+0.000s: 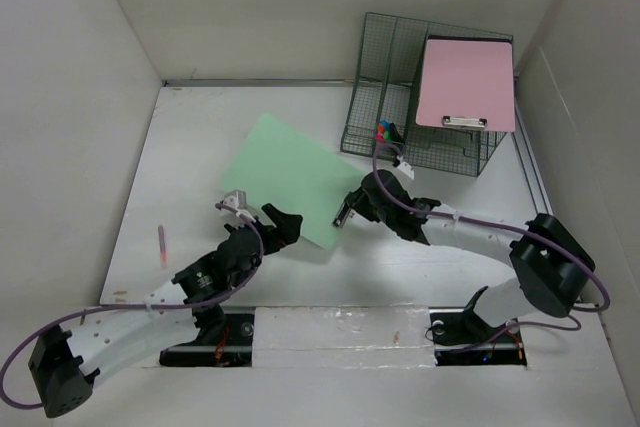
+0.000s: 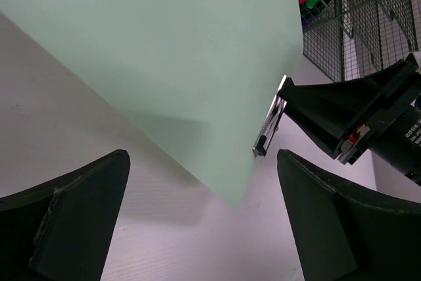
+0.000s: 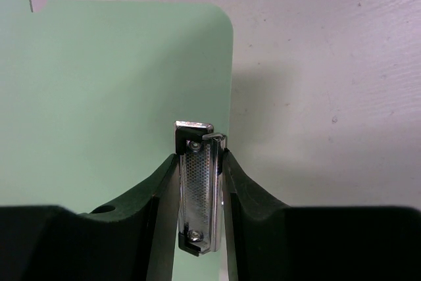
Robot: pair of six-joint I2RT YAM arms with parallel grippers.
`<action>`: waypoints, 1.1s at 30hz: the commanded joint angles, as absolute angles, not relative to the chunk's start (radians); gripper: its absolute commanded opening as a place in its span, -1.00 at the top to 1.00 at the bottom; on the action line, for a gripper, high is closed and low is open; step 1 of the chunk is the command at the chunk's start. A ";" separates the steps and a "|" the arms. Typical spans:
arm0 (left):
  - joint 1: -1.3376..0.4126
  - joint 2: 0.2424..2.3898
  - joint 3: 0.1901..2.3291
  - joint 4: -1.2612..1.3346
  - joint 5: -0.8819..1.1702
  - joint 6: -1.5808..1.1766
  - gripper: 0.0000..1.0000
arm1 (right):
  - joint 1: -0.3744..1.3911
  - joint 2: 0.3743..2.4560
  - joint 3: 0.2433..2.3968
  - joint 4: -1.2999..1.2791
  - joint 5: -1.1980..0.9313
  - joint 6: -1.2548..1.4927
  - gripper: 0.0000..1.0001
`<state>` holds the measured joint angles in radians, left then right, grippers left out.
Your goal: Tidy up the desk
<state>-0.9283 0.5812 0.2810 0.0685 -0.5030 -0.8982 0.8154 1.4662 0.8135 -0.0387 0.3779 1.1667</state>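
Two hands over white worktop (image 1: 190, 162). Top view: left hand (image 1: 258, 213) spread, at corner of green clipboard (image 1: 290, 172); right hand (image 1: 349, 209) at its edge. Left wrist: fingers (image 2: 79, 215) wide apart, clipboard ahead between them. Right wrist: fingers (image 3: 256, 205) clenched on metal clip (image 3: 197, 185); worktop beneath, to their right.

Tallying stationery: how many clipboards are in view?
2. The green clipboard is held up over the desk, its clip gripped by the right gripper; the pink clipboard sits atop the wire rack.
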 commanded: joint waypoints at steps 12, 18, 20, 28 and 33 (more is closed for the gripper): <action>-0.925 0.635 0.288 0.259 -0.702 -0.905 -0.65 | 0.767 1.345 0.738 0.141 0.187 1.170 1.00; -0.925 0.701 0.330 0.342 -0.733 -0.821 -0.35 | 0.788 1.338 0.736 0.141 0.155 1.172 1.00; -0.925 0.684 0.316 0.402 -0.697 -0.793 -0.07 | 0.798 1.362 0.739 0.158 0.134 1.173 1.00; -0.925 0.600 0.342 0.388 -0.612 -0.768 1.00 | 0.828 1.397 0.747 0.204 0.054 1.091 0.92; -0.925 0.532 0.364 0.310 -0.597 -0.796 1.00 | 0.857 1.336 0.733 0.212 0.032 0.979 0.02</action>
